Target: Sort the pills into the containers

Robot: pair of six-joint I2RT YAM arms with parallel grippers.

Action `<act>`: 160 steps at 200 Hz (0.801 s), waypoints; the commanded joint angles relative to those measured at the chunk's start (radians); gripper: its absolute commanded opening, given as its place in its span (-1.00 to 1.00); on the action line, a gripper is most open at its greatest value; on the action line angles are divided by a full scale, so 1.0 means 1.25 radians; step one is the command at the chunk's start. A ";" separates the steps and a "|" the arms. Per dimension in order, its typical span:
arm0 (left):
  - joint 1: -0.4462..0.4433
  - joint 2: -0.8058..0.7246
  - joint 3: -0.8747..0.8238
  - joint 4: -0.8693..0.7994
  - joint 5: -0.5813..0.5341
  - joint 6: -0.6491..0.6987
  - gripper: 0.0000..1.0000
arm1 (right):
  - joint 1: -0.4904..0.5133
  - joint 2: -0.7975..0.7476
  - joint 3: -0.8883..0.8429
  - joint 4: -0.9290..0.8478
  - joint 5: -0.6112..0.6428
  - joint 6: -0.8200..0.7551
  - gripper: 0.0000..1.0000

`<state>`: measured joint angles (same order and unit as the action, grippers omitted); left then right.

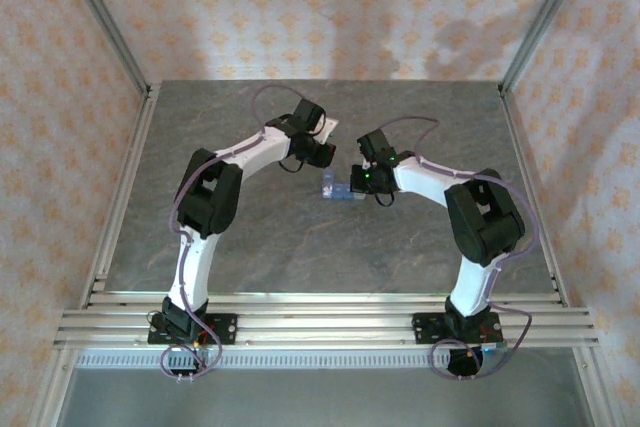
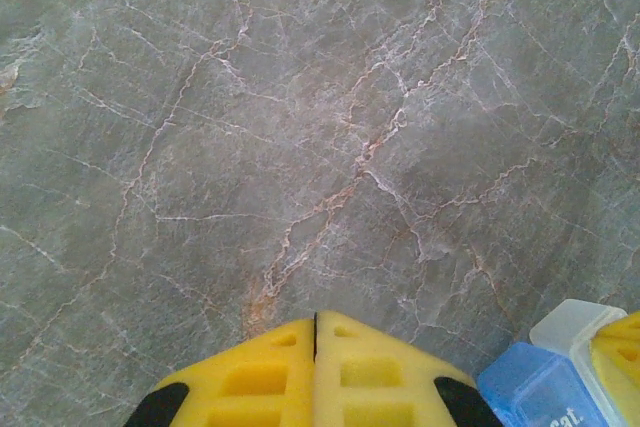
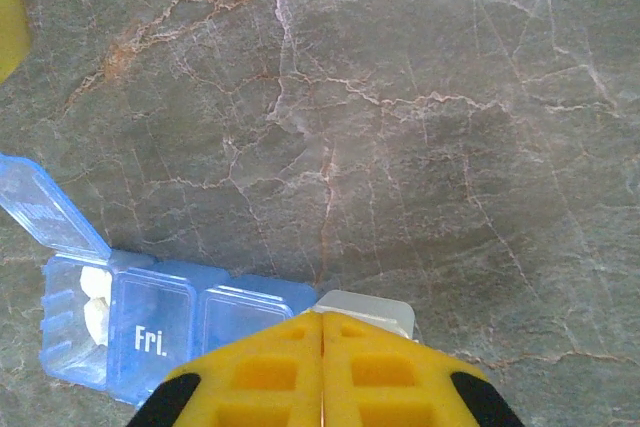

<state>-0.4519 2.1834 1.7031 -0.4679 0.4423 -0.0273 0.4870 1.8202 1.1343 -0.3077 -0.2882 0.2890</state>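
The pill box (image 3: 170,322) is found mid-table on the grey marbled table (image 3: 420,97), between the arms. Its end lid is flipped open and white pills (image 3: 95,305) are seen inside. The right gripper (image 3: 322,319) is poised at the opposite end, jaws pressed together, empty. The left gripper (image 2: 315,325), just beside the box, is likewise closed on nothing.

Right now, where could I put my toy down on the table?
The table is bare in front, between the left arm and right arm, and along the back wall. The middle is crowded: the left gripper and right gripper sit close by the pill box.
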 commanded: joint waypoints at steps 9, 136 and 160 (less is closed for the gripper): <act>-0.007 0.015 0.035 -0.057 0.024 0.014 -1.00 | -0.001 0.012 -0.032 -0.014 0.007 0.011 -0.86; -0.001 -0.036 0.026 -0.027 0.022 0.006 -1.00 | -0.001 -0.092 0.037 -0.087 0.023 -0.009 -0.57; 0.002 -0.029 0.031 -0.031 0.022 0.008 -1.00 | -0.003 -0.086 0.042 -0.104 0.033 -0.016 -0.13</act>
<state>-0.4519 2.1830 1.7206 -0.5056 0.4717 -0.0246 0.4870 1.7321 1.1572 -0.3851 -0.2863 0.2867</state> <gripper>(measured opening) 0.049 0.346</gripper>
